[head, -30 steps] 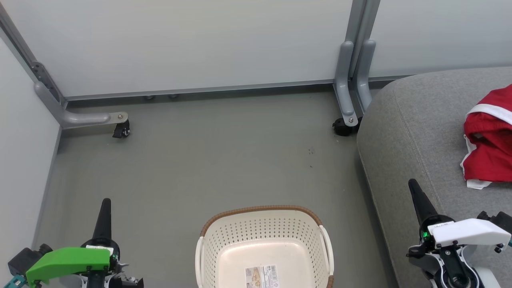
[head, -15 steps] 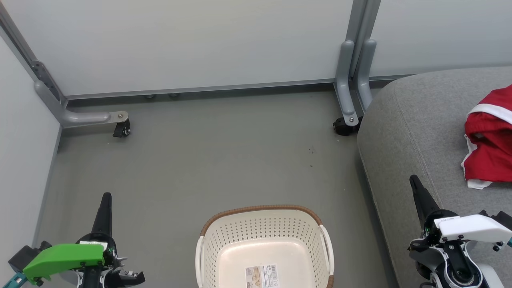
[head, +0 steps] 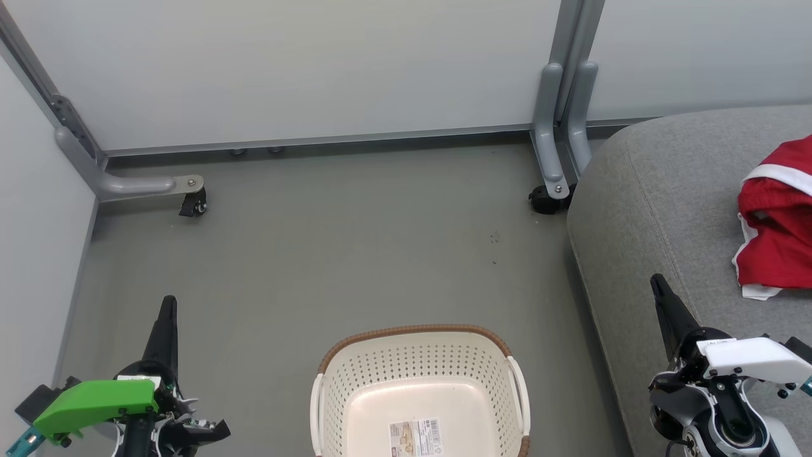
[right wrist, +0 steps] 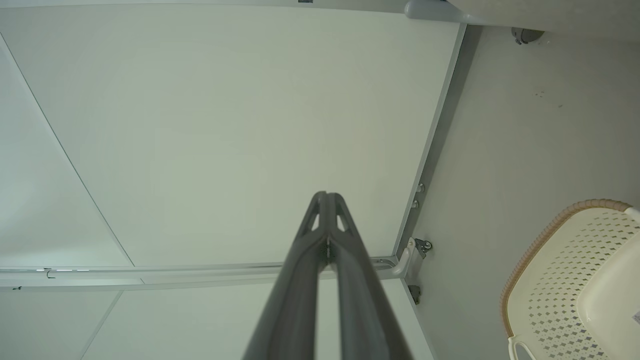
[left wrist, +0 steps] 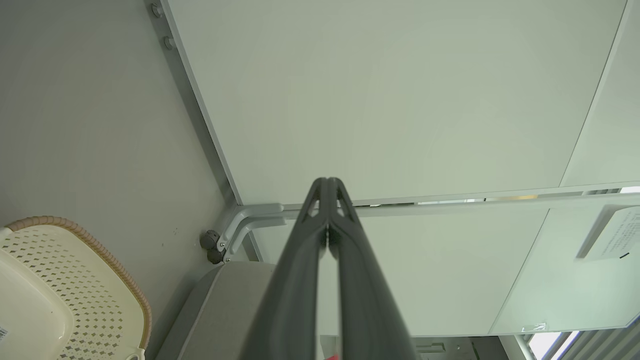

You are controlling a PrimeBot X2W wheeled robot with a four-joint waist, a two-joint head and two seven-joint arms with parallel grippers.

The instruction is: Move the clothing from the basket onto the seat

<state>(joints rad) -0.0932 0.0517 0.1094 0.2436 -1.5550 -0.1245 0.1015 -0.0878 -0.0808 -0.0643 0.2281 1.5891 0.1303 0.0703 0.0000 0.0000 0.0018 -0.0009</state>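
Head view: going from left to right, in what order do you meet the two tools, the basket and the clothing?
left tool → basket → right tool → clothing

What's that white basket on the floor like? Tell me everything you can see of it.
The basket is cream-white plastic, its walls pierced with rows of small holes, with a brown woven-look rim and loop handles at the sides. It stands upright on the grey floor; the part in view holds nothing but a printed sticker on its bottom.
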